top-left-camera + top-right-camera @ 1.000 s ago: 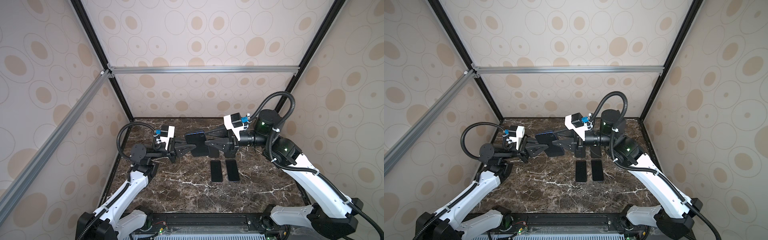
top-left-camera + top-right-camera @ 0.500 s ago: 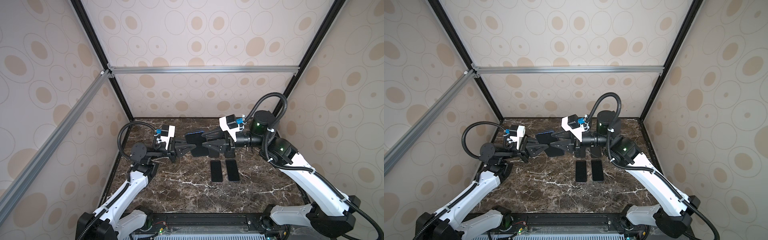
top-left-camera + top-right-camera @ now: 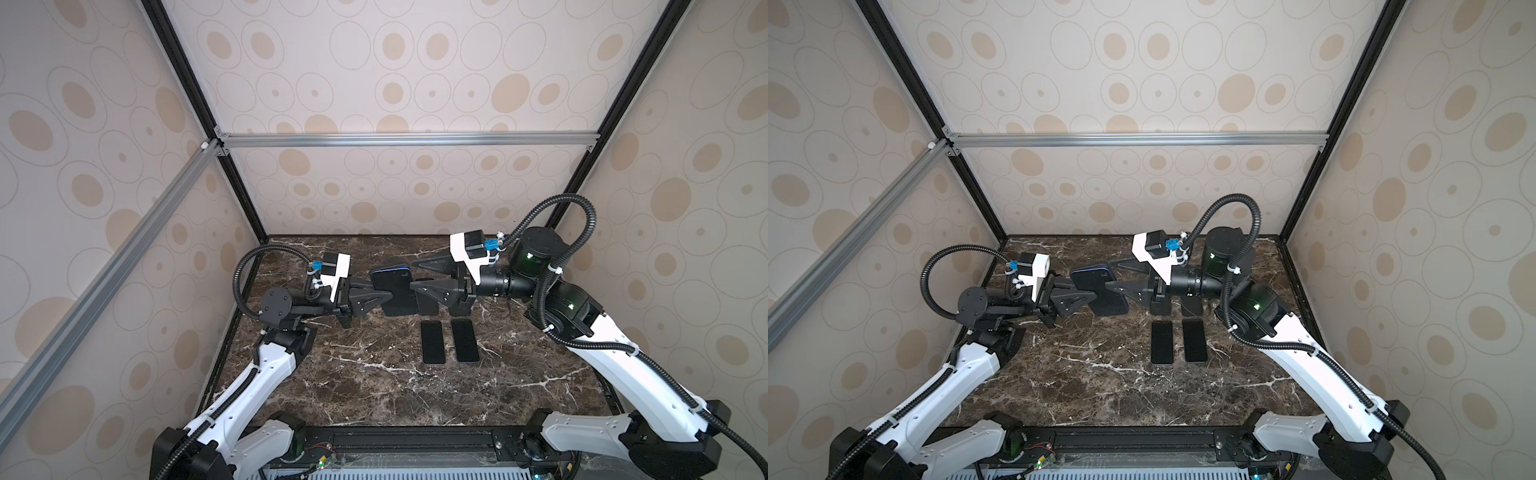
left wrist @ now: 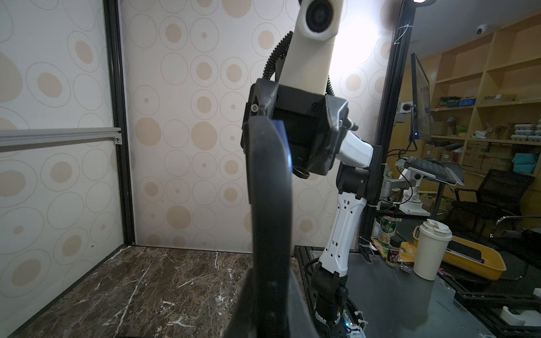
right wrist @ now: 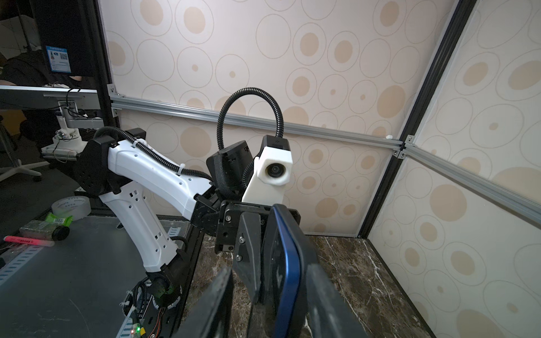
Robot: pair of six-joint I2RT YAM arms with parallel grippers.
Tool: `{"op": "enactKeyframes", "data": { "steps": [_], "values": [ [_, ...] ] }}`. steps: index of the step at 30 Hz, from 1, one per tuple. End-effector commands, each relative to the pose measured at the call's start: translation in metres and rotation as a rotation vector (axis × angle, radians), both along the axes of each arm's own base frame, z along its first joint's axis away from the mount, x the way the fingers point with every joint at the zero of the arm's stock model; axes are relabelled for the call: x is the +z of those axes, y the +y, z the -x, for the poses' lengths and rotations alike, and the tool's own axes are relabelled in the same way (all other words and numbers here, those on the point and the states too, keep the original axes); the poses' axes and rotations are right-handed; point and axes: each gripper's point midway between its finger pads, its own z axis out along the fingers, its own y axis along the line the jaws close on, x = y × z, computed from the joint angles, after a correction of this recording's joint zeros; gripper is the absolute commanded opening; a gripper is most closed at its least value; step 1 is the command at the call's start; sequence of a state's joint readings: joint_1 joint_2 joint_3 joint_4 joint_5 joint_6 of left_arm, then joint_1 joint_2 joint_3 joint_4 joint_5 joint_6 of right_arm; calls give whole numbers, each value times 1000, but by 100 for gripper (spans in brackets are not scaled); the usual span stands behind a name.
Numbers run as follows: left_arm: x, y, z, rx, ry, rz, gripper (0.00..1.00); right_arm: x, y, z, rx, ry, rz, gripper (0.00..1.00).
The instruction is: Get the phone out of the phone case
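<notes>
Cased phone up in the air, held between the two arms over the back of the table (image 3: 374, 395)!

The left gripper (image 3: 385, 297) is clamped hard on the phone case (image 3: 395, 293), with the blue phone (image 5: 289, 263) seated inside. The right gripper (image 3: 413, 277) straddles the opposite edge, jaws spread and not pinching. Just in front, a pair of dark handsets (image 3: 432, 343) lies flat, side by side.
</notes>
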State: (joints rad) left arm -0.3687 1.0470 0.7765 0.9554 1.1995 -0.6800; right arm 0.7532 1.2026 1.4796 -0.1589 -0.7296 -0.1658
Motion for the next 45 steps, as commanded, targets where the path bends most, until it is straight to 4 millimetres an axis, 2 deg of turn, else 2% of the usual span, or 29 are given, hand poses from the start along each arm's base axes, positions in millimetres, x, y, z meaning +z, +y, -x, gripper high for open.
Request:
{"op": "enactKeyframes", "data": {
  "steps": [1, 12, 18, 24, 28, 37, 45],
  "values": [
    [27, 6, 16, 6, -127, 44, 0, 4, 1, 6, 34, -8, 3, 43],
    [26, 5, 9, 33, -115, 42, 0, -3, 2, 23, 138, 36, 31, 39],
    [27, 5, 9, 34, -112, 43, 0, -14, 8, 19, 153, 76, 74, 39],
    [29, 6, 11, 31, -120, 50, 0, -39, 18, 5, 124, 146, 149, 39],
    [30, 6, 10, 37, -119, 52, 0, -49, 21, 5, 133, 168, 175, 39],
    [41, 11, -9, 143, -65, 118, 0, -69, 19, 12, 157, 205, 230, 39],
    [40, 13, -24, 214, -25, 123, 0, -79, 18, 16, 164, 223, 254, 39]
  ]
}}
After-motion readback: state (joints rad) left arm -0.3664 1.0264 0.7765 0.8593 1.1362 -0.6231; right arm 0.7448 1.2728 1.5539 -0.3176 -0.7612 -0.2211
